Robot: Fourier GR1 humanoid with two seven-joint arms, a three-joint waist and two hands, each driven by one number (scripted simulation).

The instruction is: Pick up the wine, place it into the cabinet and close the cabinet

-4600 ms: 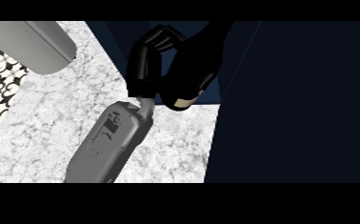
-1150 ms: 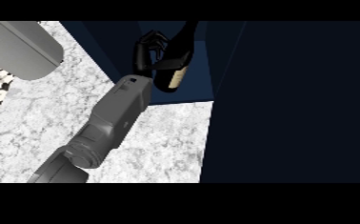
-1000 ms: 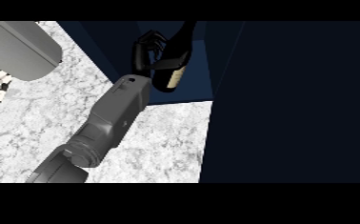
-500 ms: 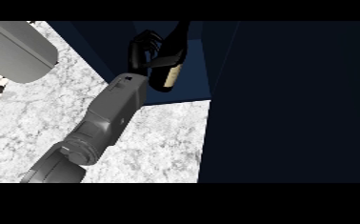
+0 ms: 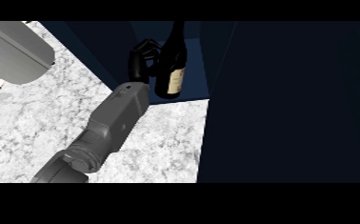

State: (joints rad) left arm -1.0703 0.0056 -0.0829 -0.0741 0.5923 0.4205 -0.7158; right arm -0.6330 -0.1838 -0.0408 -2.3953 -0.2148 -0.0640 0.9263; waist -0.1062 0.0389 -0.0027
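— Where's the wine bottle (image 5: 171, 70)?

— Past the far edge of the counter (image 5: 162, 142), inside the dark blue opening of the cabinet (image 5: 191, 42). Its neck points toward the top of the view, its base sits just above where the marbled top ends, and its pale label (image 5: 175, 81) faces us.

— Is it standing on the cabinet floor?

— I cannot tell; the interior is too dark.

— And the hand?

— The left hand (image 5: 141, 60) is on the bottle's left side, with its black fingers curled round the glass. The grey forearm (image 5: 116, 118) runs slantwise from the counter's near left corner up to it.

— Anything else?

— A broad dark panel (image 5: 281, 104) fills the right side and covers the counter's right edge. A grey rounded object (image 5: 25, 51) lies at the counter's far left corner, well apart from the bottle.
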